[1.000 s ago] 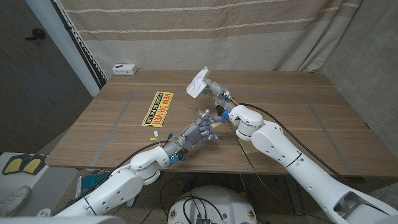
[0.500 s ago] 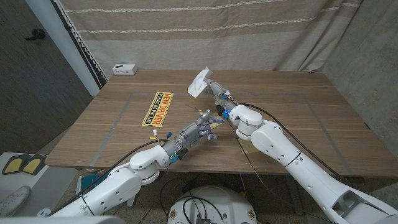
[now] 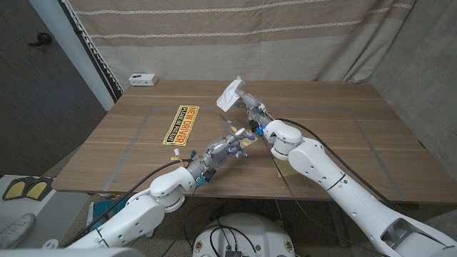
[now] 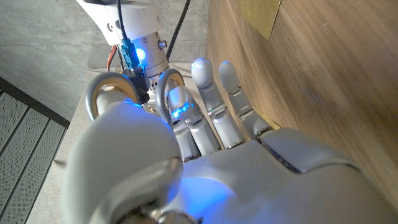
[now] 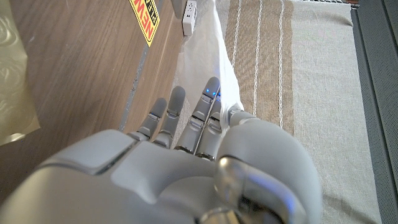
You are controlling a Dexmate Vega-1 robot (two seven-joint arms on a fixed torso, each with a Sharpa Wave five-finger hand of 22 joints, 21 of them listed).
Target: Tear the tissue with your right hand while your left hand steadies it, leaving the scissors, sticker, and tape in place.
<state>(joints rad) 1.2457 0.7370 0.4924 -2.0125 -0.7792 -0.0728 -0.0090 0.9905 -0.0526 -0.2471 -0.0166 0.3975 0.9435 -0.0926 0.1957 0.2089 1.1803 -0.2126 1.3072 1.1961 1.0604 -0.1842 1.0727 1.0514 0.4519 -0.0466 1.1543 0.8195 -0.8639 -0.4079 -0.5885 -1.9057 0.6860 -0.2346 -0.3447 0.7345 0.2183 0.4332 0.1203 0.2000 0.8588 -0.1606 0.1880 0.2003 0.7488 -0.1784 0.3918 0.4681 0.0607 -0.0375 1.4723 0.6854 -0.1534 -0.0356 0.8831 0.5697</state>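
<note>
Right robot hand (image 3: 246,103): I see it raised over the desk (image 3: 335,135), pinching the white tissue (image 3: 228,95).
Left robot hand (image 3: 230,143): fingers nearly closed, holding scissors, low beside the right forearm.
Sticker (image 3: 180,124): flat, well left of both hands.

- One white tissue (image 3: 228,95), up in the air.
- One yellow sticker (image 3: 179,124) on the table.
- One small white box (image 3: 143,78) at the far edge.
- Two robot hands: left hand (image 3: 230,144), right hand (image 3: 249,104).
</note>
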